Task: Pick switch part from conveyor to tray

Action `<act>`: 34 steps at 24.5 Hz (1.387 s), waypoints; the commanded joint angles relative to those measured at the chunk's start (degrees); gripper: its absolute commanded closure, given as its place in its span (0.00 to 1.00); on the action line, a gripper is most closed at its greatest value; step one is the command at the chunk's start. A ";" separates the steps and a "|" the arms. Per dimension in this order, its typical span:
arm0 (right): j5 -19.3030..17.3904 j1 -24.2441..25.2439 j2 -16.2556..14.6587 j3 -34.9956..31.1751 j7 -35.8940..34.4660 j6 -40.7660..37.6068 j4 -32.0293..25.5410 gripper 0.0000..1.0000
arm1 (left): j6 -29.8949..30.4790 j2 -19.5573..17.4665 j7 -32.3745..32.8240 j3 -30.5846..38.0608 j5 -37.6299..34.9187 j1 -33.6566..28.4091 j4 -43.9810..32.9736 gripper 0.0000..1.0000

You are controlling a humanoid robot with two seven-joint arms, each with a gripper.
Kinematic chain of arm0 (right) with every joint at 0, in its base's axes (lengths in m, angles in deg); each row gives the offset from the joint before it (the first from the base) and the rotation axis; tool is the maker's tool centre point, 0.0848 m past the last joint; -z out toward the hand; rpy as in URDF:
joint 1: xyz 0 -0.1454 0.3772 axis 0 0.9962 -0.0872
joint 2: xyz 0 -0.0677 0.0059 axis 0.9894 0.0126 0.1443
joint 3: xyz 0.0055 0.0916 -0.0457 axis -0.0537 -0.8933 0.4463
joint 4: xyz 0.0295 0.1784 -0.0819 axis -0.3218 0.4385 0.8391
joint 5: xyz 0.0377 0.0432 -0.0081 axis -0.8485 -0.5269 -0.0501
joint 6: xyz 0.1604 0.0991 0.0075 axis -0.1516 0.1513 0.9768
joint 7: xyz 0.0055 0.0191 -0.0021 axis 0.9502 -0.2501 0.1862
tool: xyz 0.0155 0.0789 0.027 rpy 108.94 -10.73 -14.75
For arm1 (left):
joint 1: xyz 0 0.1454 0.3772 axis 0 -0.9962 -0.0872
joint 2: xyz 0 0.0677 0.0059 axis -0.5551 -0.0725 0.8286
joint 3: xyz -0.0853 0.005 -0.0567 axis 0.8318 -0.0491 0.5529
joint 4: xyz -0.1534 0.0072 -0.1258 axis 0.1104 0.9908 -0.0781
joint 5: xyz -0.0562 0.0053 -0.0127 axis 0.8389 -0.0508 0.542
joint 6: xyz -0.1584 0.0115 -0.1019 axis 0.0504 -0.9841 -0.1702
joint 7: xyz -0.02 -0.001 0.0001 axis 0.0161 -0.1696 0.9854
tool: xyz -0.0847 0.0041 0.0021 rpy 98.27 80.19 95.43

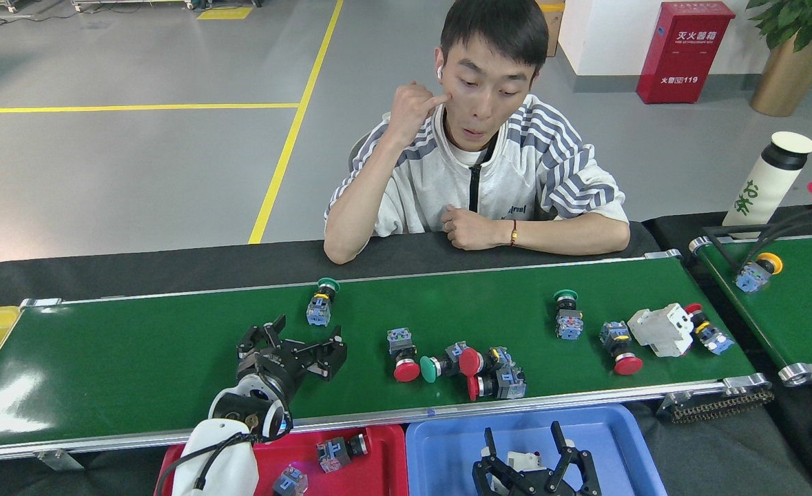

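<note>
You're in a factory/workshop hall: grey floor w/ yellow lane lines (288, 141), red fire-extinguisher cabinet (682, 52), green conveyor (171, 351) w/ metal rails, sorting trays (440, 451) below.

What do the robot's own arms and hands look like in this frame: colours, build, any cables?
The left hand is black, with jointed, linkage-style fingers on a round black wrist ringed in silver. Behind it the left arm has a smooth white shell, with a thin black cable looping along it. The right hand is the same black multi-finger type, showing upright finger links above a dark body; its arm is out of view.
</note>
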 commanded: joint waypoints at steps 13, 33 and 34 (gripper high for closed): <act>-5.96 -16.63 -6.54 -0.51 8.29 -35.72 9.21 0.00 | 3.48 -3.98 -1.31 0.30 -0.27 2.30 5.39 0.95; -4.82 -37.55 10.69 4.68 11.55 -39.94 39.09 0.27 | 33.81 -7.75 0.72 17.97 9.22 -40.41 -41.54 0.93; -4.82 -38.60 10.77 6.70 11.28 -39.94 40.15 0.37 | 35.30 -7.75 0.72 17.44 9.13 -40.59 -41.54 0.90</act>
